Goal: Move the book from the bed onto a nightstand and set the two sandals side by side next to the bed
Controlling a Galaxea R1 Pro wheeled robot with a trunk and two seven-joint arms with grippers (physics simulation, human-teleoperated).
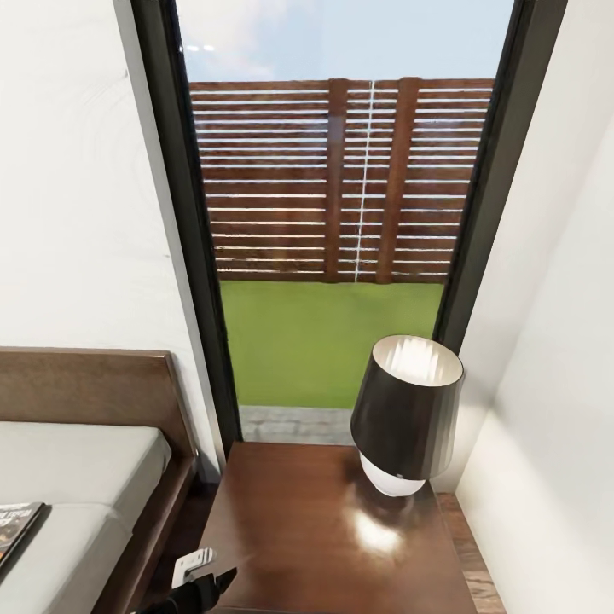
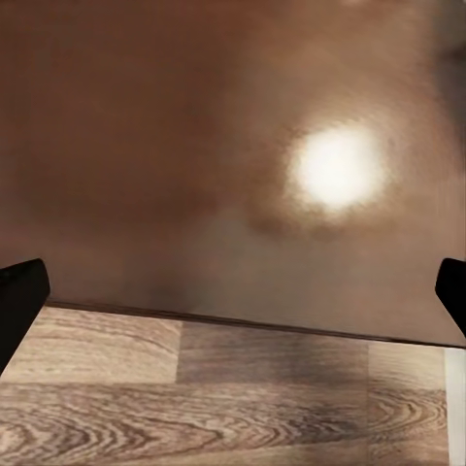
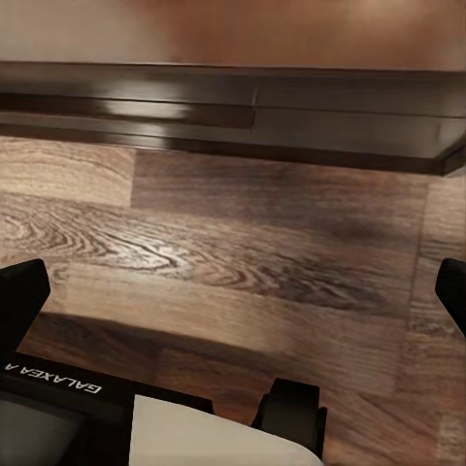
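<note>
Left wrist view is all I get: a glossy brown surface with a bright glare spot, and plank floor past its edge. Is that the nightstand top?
Observer: Yes. The head view shows the nightstand, with a dark-shaded lamp standing on its far right part.
Operator: Where is the book?
Observer: The book lies on the bed, on the mattress at the left edge of the head view, left of the nightstand.
Operator: Is my right hand carrying anything?
Observer: No. In the right wrist view the right hand is open and empty, with plank floor showing between its fingers.
</note>
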